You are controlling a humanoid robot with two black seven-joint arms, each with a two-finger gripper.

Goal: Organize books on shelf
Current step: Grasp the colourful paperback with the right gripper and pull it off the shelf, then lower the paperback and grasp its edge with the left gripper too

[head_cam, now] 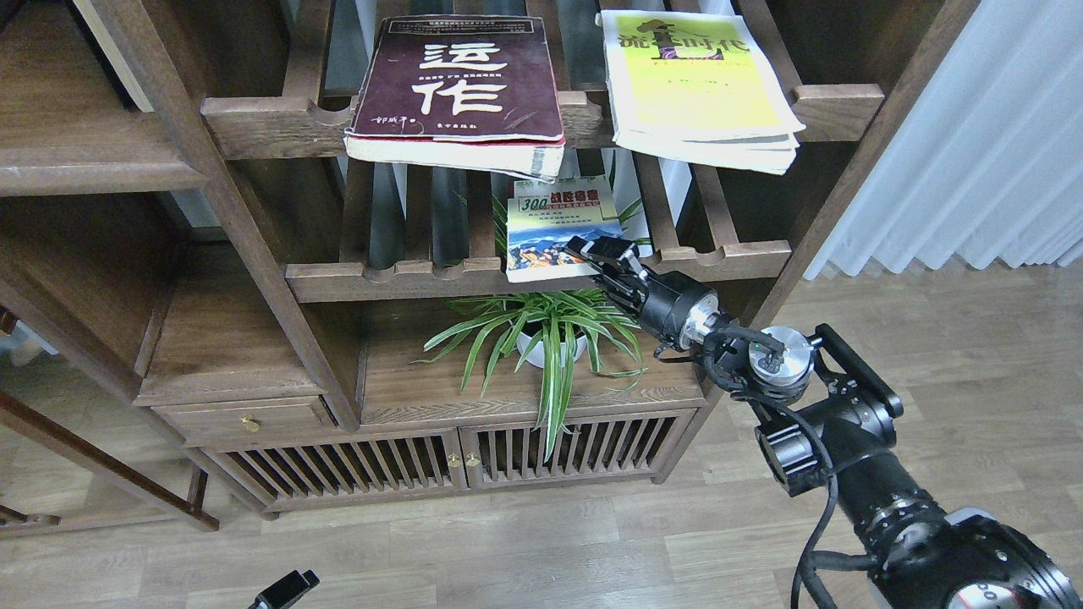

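Observation:
The small "300" book (550,228) with the blue crowd picture lies on the lower slatted rack (389,279), turned slightly askew. My right gripper (599,254) is at its front right corner, with one finger on top of the cover, and looks shut on it. The thick maroon book (461,85) and the wide yellow-green book (694,85) lie flat on the upper slatted rack (271,127), overhanging its front rail. The solid dark-brown shelf (85,173) is at the far left, bare. My left gripper (286,589) barely shows at the bottom edge.
A potted spider plant (541,334) stands on the cabinet top under the lower rack, just below my right wrist. Slatted cabinet doors (457,461) are below. A white curtain (973,144) hangs at the right. A slanted wooden post (237,228) separates the racks from the left shelves.

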